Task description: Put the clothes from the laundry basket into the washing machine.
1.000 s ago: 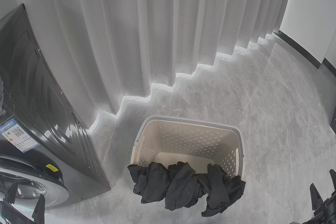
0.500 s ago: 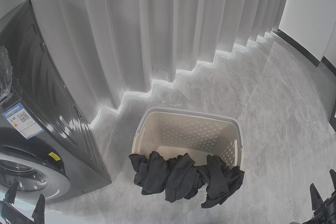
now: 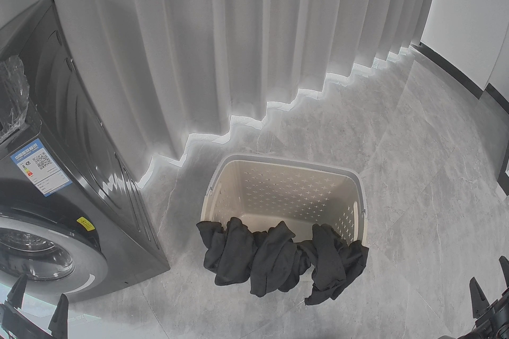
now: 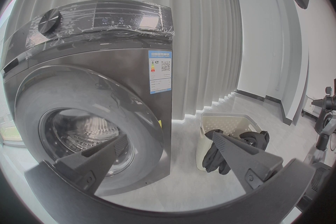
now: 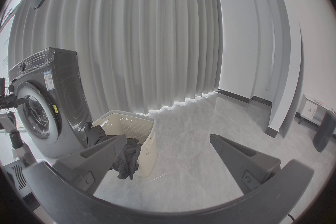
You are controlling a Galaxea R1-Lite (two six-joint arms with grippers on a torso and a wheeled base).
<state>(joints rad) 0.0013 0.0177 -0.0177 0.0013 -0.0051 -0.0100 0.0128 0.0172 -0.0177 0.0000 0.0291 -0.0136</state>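
A cream laundry basket (image 3: 286, 186) stands on the grey floor in the middle of the head view. Black clothes (image 3: 281, 260) hang over its near rim. The dark grey washing machine (image 3: 58, 186) stands at the left, its round door (image 3: 37, 255) facing me. My left gripper (image 3: 37, 303) is open at the lower left, in front of the door. My right gripper (image 3: 490, 290) is open at the lower right, well apart from the basket. The left wrist view has the machine (image 4: 94, 95), the basket (image 4: 227, 123) and the clothes (image 4: 213, 158). In the right wrist view the basket (image 5: 129, 126) stands beside the machine (image 5: 45, 95).
Grey curtains (image 3: 238, 38) hang behind the basket and machine. A white wall with a dark skirting (image 3: 456, 70) runs along the right. Open floor (image 3: 424, 170) lies to the right of the basket.
The head view has shifted: basket and washing machine sit higher and a little further right in the picture, and more of the machine's front shows. Both grippers keep their places in the frame.
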